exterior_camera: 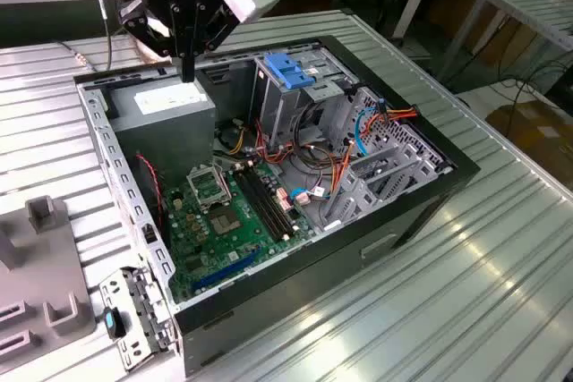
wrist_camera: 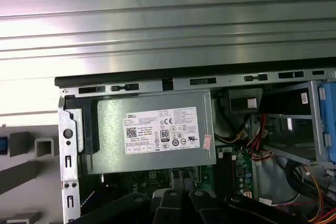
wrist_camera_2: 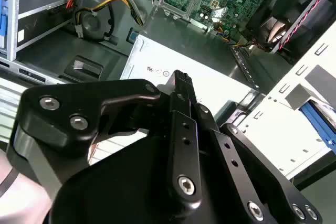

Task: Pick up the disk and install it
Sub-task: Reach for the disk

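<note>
**A:** What's closest in the exterior view?

**B:** The silver ribbed metal worktop (exterior_camera: pixel 466 310). Then comes the open black computer case (exterior_camera: pixel 421 212). The black claw (exterior_camera: pixel 186 67) hangs over the grey box-shaped power supply (exterior_camera: pixel 166 105). It is pinched shut and holds nothing.

**A:** And the second wrist view?

**B:** The claw (wrist_camera_2: pixel 181 80) again, closed and empty. I think the disk (wrist_camera_2: pixel 317 120), a flat slab with a bright blue edge, lies outside the case wall. I can't be sure.

**A:** The first wrist view?

**B:** The power supply (wrist_camera: pixel 152 129) sits right below.

**A:** Any tips?

**B:** I'd open wide, grab the disk's long sides, and keep it level.
</note>
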